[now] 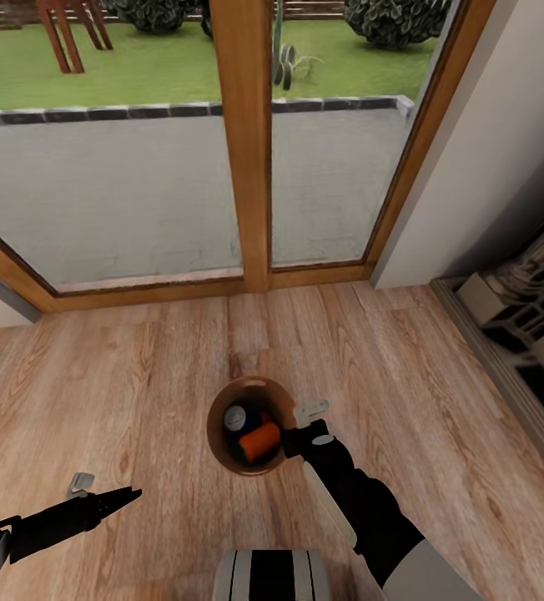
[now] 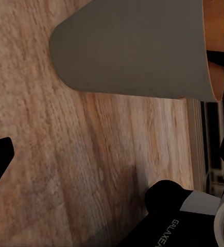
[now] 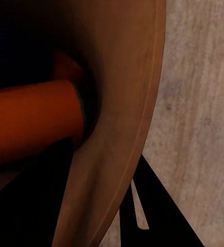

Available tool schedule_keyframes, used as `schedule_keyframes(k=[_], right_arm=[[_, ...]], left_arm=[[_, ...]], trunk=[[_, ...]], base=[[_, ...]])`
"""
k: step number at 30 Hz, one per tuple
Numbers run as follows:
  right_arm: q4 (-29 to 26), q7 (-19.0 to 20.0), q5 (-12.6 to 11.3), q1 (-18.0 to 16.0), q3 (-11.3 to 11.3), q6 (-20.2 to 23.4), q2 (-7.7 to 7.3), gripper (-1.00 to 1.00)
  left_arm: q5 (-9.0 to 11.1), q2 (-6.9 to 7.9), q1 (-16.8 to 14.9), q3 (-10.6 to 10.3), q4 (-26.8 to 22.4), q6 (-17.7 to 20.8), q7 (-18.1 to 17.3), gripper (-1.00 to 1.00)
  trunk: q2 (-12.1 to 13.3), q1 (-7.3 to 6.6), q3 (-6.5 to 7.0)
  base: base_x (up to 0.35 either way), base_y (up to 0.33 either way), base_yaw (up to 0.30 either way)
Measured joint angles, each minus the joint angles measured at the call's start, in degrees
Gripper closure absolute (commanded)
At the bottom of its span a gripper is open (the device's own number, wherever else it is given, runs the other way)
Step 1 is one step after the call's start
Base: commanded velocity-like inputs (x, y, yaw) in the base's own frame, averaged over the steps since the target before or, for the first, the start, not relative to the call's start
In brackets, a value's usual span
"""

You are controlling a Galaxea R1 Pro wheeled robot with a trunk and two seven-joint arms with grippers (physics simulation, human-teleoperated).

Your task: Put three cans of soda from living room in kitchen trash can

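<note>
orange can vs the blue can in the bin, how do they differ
The orange can is plain orange and lies on its side; the blue can is dark blue and shows its silver top upward. The orange can sits nearer the right pincer; the blue can lies farther in. Both are small drink cans inside the trash can.

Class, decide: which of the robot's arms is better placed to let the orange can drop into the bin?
Right. The right gripper is at the bin's rim beside the orange can; the left gripper hovers off to the side.
</note>
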Motion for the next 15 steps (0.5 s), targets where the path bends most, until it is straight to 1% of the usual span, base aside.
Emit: schedule_keyframes(k=[2,6,15], right_arm=[[0.0,0.0,-0.02,0.0,0.0,0.0,0.0,1.0],[0.01,0.0,-0.03,0.01,0.0,0.01,0.0,1.0],[0.0,0.0,-0.01,0.0,0.0,0.0,0.0,1.0]], left_arm=[[-0.01,0.0,0.0,0.0,0.0,0.0,0.0,-1.0],[-0.01,0.0,0.0,0.0,0.0,0.0,0.01,-1.0],[0.0,0.0,0.0,0.0,0.0,0.0,-0.02,-1.0]], trunk=[[0.0,0.0,0.0],[-1.59,0.87,-0.71],[-1.6,0.88,-0.72]], base=[[0.0,0.0,0.0],[0.0,0.0,0.0],[0.0,0.0,0.0]])
